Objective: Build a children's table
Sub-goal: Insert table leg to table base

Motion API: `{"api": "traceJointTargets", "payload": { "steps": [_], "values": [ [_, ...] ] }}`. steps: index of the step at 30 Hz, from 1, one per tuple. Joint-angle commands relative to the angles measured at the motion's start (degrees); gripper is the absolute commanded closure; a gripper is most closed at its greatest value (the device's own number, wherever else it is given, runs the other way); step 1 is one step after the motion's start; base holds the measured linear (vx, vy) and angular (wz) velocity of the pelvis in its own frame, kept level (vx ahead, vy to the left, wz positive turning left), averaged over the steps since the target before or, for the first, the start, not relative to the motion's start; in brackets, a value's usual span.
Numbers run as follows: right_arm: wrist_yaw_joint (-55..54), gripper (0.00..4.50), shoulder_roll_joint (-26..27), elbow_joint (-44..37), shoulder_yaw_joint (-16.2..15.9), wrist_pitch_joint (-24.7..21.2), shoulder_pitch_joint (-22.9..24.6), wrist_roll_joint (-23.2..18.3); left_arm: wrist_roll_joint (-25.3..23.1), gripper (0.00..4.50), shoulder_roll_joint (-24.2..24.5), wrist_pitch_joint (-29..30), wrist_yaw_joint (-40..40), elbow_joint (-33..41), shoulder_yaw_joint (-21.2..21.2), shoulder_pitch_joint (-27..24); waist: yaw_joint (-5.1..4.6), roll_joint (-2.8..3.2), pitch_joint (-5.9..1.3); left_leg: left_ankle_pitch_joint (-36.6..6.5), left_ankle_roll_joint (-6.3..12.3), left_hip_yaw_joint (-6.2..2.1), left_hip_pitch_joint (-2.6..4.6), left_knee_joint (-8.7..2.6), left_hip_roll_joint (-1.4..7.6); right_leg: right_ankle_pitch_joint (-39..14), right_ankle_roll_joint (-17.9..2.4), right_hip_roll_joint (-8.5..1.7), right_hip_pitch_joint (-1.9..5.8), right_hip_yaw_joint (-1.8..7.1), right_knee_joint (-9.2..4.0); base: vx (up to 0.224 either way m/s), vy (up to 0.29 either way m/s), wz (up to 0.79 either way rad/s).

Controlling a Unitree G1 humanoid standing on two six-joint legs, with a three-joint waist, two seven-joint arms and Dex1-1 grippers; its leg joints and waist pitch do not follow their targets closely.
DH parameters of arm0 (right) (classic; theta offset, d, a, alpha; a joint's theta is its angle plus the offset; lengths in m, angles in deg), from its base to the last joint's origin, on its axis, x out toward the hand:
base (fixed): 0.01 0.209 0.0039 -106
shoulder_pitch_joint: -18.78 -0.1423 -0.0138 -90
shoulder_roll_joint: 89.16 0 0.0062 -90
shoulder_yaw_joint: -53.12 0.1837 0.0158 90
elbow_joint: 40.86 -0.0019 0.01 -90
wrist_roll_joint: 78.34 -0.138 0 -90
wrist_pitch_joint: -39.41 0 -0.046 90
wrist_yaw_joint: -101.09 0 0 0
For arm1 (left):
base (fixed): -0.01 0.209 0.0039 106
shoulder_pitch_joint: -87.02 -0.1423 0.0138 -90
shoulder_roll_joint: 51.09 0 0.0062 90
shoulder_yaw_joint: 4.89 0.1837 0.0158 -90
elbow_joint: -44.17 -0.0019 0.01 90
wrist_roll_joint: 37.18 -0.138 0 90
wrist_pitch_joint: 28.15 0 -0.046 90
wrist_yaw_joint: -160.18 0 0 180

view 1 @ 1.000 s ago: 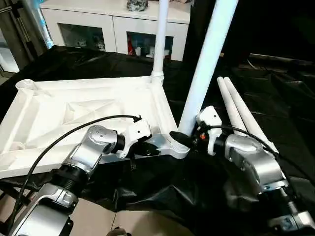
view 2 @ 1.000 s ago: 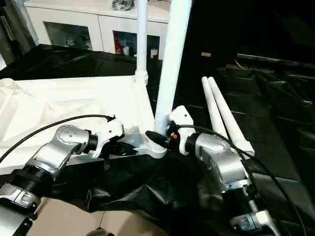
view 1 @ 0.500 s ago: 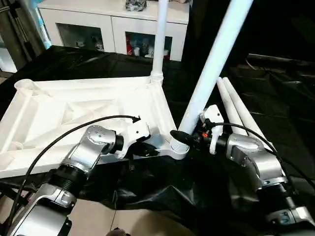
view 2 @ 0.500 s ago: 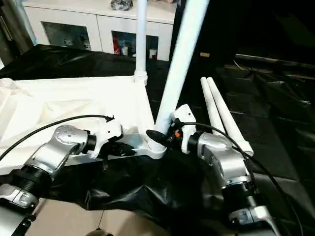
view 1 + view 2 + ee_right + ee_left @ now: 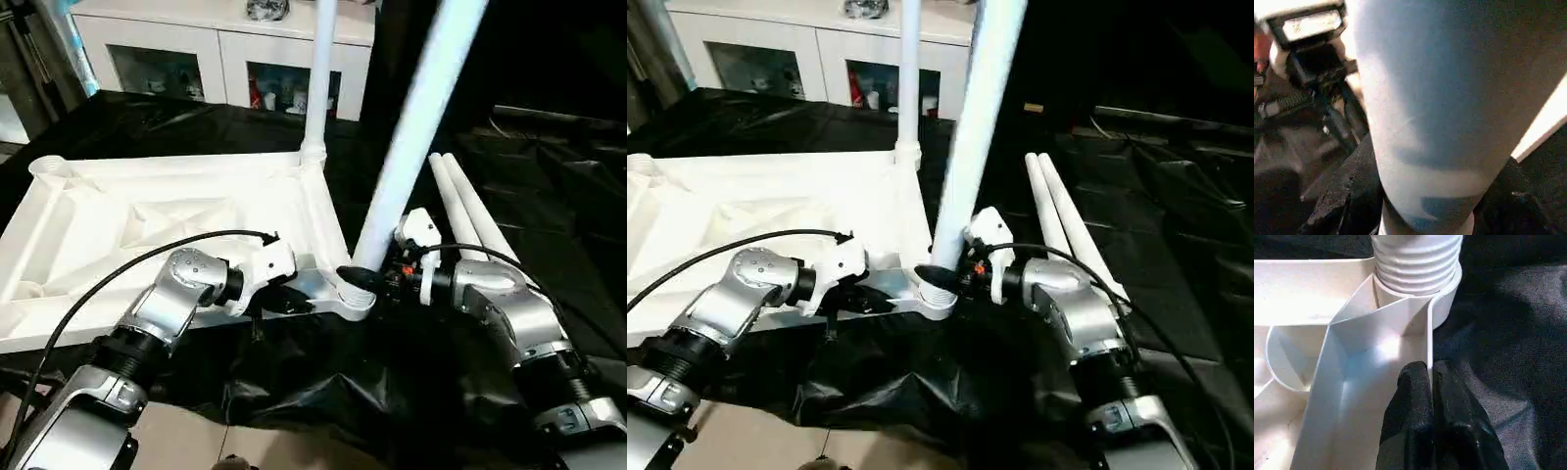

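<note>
Mid-install of second leg [image 5: 416, 108] into near-right corner socket [image 5: 353, 294] of upturned top [image 5: 147, 220], lying ribs-up on black sheet [image 5: 294, 372]. Right gripper [image 5: 367, 279] clamped on leg just above threaded end, one finger each side; leg leaning, tipped toward the right, not square to the top. Left gripper [image 5: 1431, 396] pinched shut on thin edge wall of top beside that socket, bracing it. Threaded collar [image 5: 1418, 262] sitting in socket mouth with several threads exposed, so judged only partly seated. First leg [image 5: 319, 69] already upright in far-right corner. Two spare legs [image 5: 465, 220] flat side by side on sheet, just right of the work; left corners bare. Roughly a quarter through. Next move likely: bring leg plumb before turning further, else cross-threading risk; then rotate at wrist, regrip, repeat until collar bottoms out. Keep left pinch firm so top doesn't skate on slick sheet. White cabinet [image 5: 225, 49] behind, irrelevant.
</note>
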Motion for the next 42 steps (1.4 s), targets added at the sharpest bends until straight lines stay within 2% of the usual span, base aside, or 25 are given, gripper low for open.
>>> {"api": "traceJointTargets", "payload": {
  "steps": [1,5,11,17,18,21,26,32,35,36,42],
  "values": [
    [2.78,2.61,-0.98,3.56,-5.28,-2.84,3.65,3.46,-0.17,4.50,0.77,-1.18,-1.31,1.98,-1.14,1.44,0.09,0.64,-3.01,-17.07,-0.19,-1.09,0.91,-4.33,2.84,-15.47,-10.30,-5.41,1.98,3.31,-4.93,0.000,0.000,0.00],
    [3.27,2.61,-1.06,2.23,-6.26,-2.92,3.29,3.99,-0.33,4.50,0.72,-1.33,-1.55,2.07,-1.07,1.27,0.22,0.57,-2.99,-16.79,-0.13,-1.11,0.92,-4.37,2.88,-15.71,-10.12,-5.33,1.97,3.26,-4.93,0.000,0.000,0.00],
    [3.36,2.61,-1.27,2.60,-5.97,-2.76,3.26,4.16,-0.25,4.50,0.73,-1.52,-1.26,2.21,-1.11,1.12,0.19,0.52,-2.95,-17.00,-0.18,-1.11,0.91,-4.39,2.87,-16.13,-10.06,-5.31,1.94,3.26,-4.98,0.000,0.000,0.00],
    [2.43,2.61,-0.91,3.11,-4.36,-3.05,3.36,3.37,-0.23,4.50,0.85,-1.65,-1.22,2.19,-1.15,1.09,0.26,0.50,-2.95,-16.81,-0.08,-1.07,0.91,-4.37,2.87,-16.46,-9.96,-5.39,1.93,3.29,-5.02,0.000,0.000,0.00],
    [1.35,2.61,-0.21,3.36,-2.46,-4.06,3.14,1.77,-0.20,4.50,0.83,-1.56,-1.31,2.28,-1.20,1.01,0.21,0.53,-2.92,-16.99,-0.05,-1.10,0.91,-4.41,2.86,-16.77,-9.88,-5.37,1.92,3.29,-5.03,0.000,0.000,0.00],
    [0.52,2.61,0.30,3.34,-0.74,-5.20,3.08,0.26,-0.18,4.50,0.80,-1.47,-1.39,2.38,-1.22,0.86,0.22,0.64,-2.92,-17.52,-0.21,-1.15,0.99,-4.46,2.91,-17.35,-9.81,-5.36,1.85,3.26,-5.12,0.000,0.000,0.00],
    [0.82,2.61,-0.38,2.10,-2.21,-4.60,4.44,1.49,-0.28,4.50,0.87,-1.54,-1.36,2.23,-1.18,0.90,0.27,0.57,-2.93,-17.40,-0.32,-1.13,0.98,-4.45,2.89,-17.24,-9.62,-5.39,1.87,3.29,-5.12,0.000,0.000,0.00],
    [-0.24,2.61,0.51,1.97,-2.14,-3.62,4.19,2.35,-0.30,4.50,1.16,-1.64,-1.15,2.22,-1.23,0.95,0.28,0.66,-2.92,-17.37,-0.40,-1.13,0.90,-4.47,2.84,-16.80,-9.77,-5.38,1.91,3.28,-5.11,0.000,0.000,0.00],
    [0.34,2.61,0.11,1.93,-3.50,-3.09,3.55,3.55,-0.62,4.50,1.37,-1.79,-1.13,2.22,-1.05,1.01,0.18,0.72,-2.91,-17.70,-0.62,-1.20,0.97,-4.53,2.88,-17.04,-9.74,-5.33,1.88,3.26,-5.07,0.000,0.000,0.00],
    [0.59,2.61,-0.06,1.84,-3.91,-3.05,3.44,3.85,-0.69,4.50,1.43,-1.80,-1.10,2.26,-1.00,1.05,0.12,0.47,-2.88,-17.80,-0.56,-1.15,0.97,-4.54,2.89,-17.15,-9.73,-5.32,1.85,3.26,-5.12,0.000,0.000,0.00],
    [2.27,2.61,-0.77,1.70,-5.98,-2.72,3.25,5.40,-0.75,4.50,1.94,-1.63,-0.71,3.43,-0.85,0.67,0.02,0.60,-2.91,-17.46,-0.44,-1.23,0.89,-4.54,2.97,-17.20,-9.71,-5.44,1.91,3.32,-5.01,0.000,0.000,0.00]
  ]
}}
